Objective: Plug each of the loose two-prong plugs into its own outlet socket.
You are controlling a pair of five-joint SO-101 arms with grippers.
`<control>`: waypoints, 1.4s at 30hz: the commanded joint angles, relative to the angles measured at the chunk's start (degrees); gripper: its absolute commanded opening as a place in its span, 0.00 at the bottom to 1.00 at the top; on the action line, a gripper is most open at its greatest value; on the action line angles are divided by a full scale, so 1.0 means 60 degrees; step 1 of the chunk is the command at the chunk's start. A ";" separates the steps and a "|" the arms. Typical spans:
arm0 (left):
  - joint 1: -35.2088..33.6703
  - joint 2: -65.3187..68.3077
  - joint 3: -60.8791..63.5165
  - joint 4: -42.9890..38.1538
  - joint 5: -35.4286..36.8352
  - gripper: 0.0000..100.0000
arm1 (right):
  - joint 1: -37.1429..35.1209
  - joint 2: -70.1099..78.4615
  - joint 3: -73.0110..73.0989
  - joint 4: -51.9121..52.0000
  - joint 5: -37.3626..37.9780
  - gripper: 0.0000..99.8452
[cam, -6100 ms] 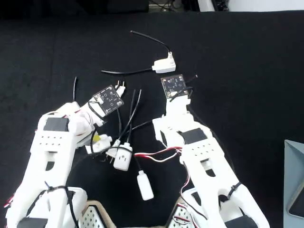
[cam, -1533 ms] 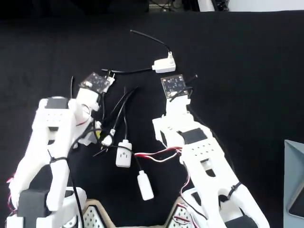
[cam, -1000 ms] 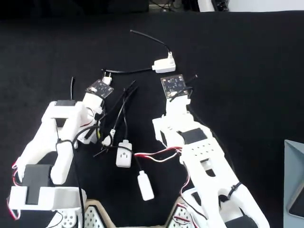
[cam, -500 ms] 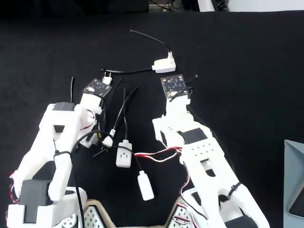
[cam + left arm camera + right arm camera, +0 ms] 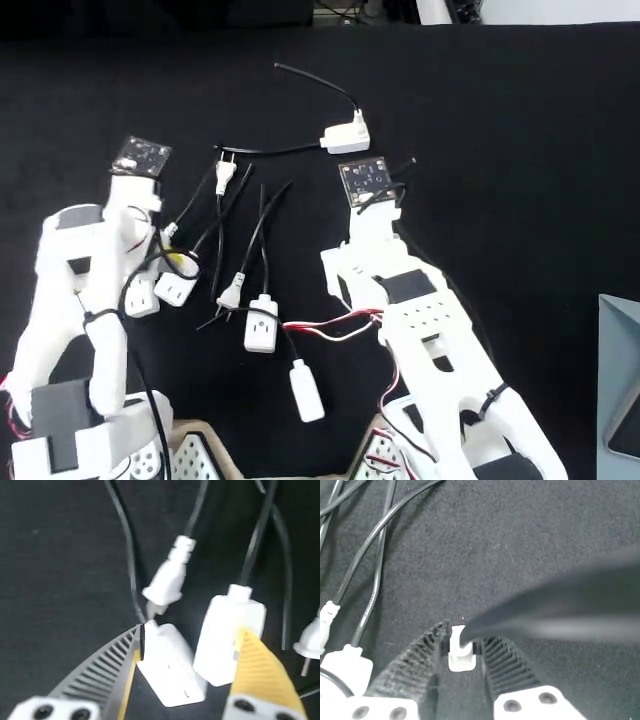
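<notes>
My left gripper (image 5: 191,632) is open low over the black cloth (image 5: 520,150), its grey and yellow fingers on either side of two white outlet sockets (image 5: 170,672) (image 5: 227,637) lying side by side. In the high view these sockets (image 5: 140,296) (image 5: 178,289) lie at the left. A loose two-prong plug (image 5: 167,582) lies just beyond them. My right gripper (image 5: 462,635) is shut on a small white plug (image 5: 460,655) whose black cord runs off to one side. Other loose plugs (image 5: 224,176) (image 5: 232,292) and a third socket (image 5: 260,332) lie between the arms.
A white adapter block (image 5: 346,138) with a black cord lies at the back centre. A long white plug (image 5: 305,391) lies near the arm bases. Black cords (image 5: 262,225) cross the middle. A grey object (image 5: 620,390) sits at the right edge.
My left arm has swung to the left, and the two sockets have stayed about where they were. The plug at the back left has come clear of the arm. The right arm has kept still.
</notes>
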 commanded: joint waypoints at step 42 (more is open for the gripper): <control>0.2733 -0.0366 0.2132 -0.1377 -0.0176 0.18 | 0.0147 0.0037 -0.0198 -0.0073 -0.0015 0.01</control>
